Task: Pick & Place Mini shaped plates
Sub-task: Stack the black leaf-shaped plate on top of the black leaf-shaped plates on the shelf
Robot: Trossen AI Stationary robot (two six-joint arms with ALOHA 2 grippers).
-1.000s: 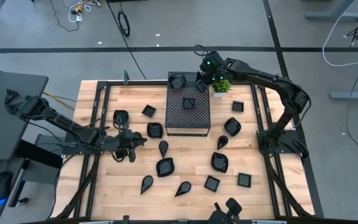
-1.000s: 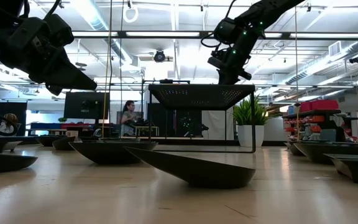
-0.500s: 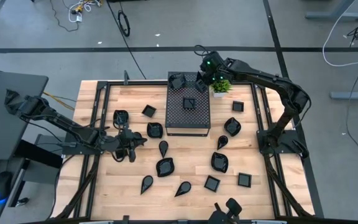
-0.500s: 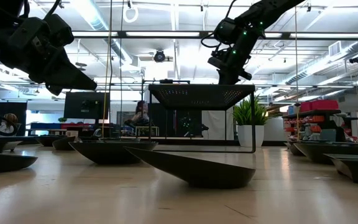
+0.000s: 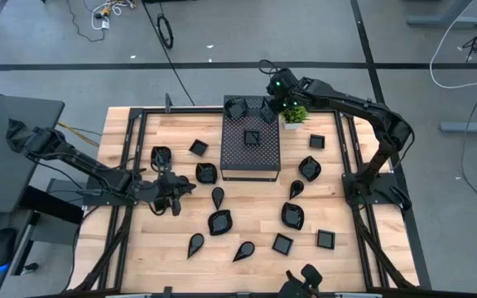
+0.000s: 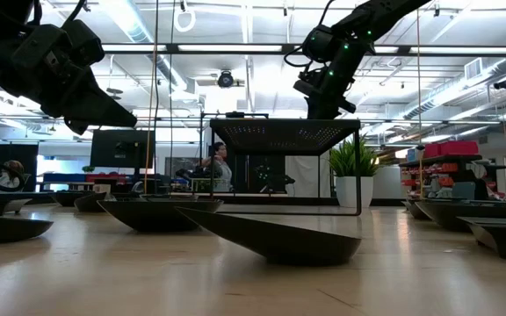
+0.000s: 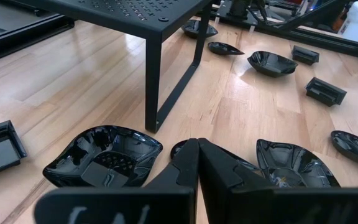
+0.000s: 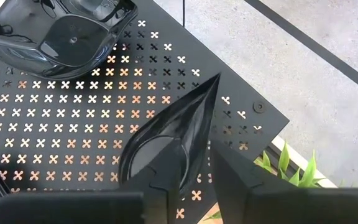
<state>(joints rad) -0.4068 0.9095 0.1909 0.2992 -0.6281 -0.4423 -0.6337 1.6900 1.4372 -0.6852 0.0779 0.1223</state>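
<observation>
A teardrop plate (image 8: 169, 146) lies on the perforated top of the black stand (image 5: 252, 149), at the stand's far corner nearest the potted plant (image 5: 295, 114). My right gripper (image 5: 269, 106) hangs right over it with its fingers (image 8: 241, 180) parted, one over the inside of the plate and one just outside its rim, not pinching it. A rounded plate (image 8: 61, 34) sits on the same top just beside it, and a small square plate (image 5: 252, 138) rests nearer the middle of the stand. The other mini plates (image 5: 219, 222) lie scattered on the wooden table (image 5: 139, 240) around the stand, on both sides and in front of it. My left gripper (image 5: 175, 186) waits low over the table to the stand's left, fingers pressed together and empty, with a leaf-shaped plate (image 7: 104, 155) close in front of it.
</observation>
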